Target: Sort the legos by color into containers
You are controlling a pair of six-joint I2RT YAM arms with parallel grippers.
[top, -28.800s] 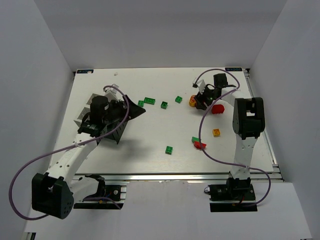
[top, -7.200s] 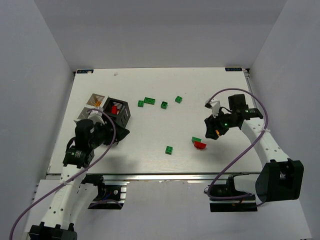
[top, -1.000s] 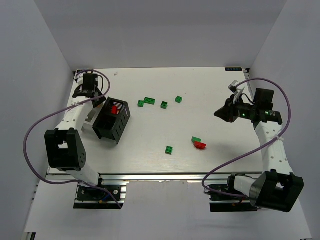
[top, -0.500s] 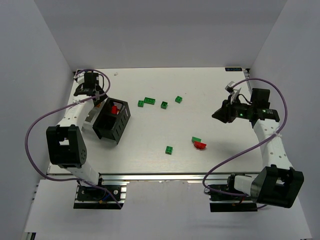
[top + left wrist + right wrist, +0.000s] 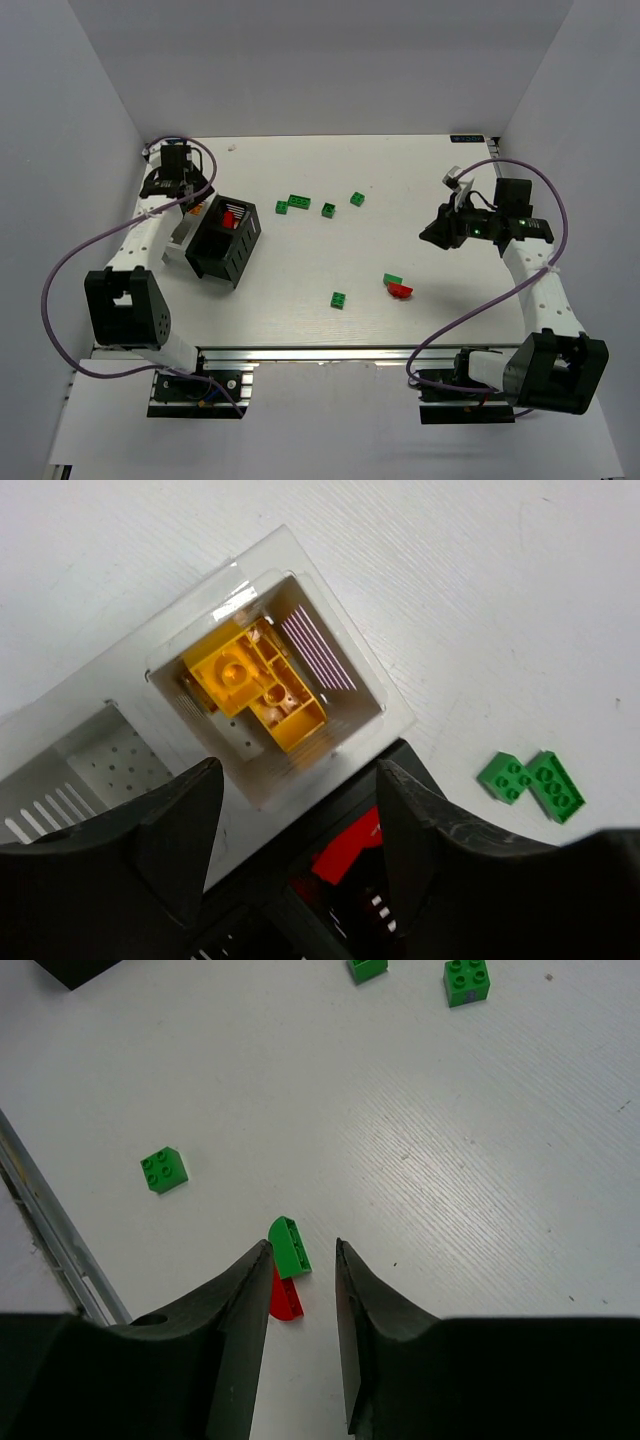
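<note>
My left gripper [image 5: 190, 195] is open and empty above the containers at the table's left. In the left wrist view its fingers [image 5: 175, 830] frame a white bin [image 5: 370, 695] holding yellow bricks [image 5: 255, 685], a second white bin [image 5: 60, 770] and the black bin [image 5: 225, 245] with a red brick [image 5: 345, 845]. My right gripper [image 5: 432, 232] is open and empty, held high over the right half. Between its fingers [image 5: 240, 1300] I see a green rounded brick [image 5: 290, 1247] lying against a red one [image 5: 285, 1295].
Loose green bricks lie mid-table: a pair [image 5: 292, 204] near the black bin, two singles [image 5: 328, 209] [image 5: 357, 198] and one nearer the front [image 5: 339, 299]. The green-and-red pair [image 5: 397, 286] lies right of centre. Purple cables loop from both arms.
My right gripper has moved a little to the left, toward the table's middle. My left gripper has shifted slightly over the white bins. The bricks have not moved.
</note>
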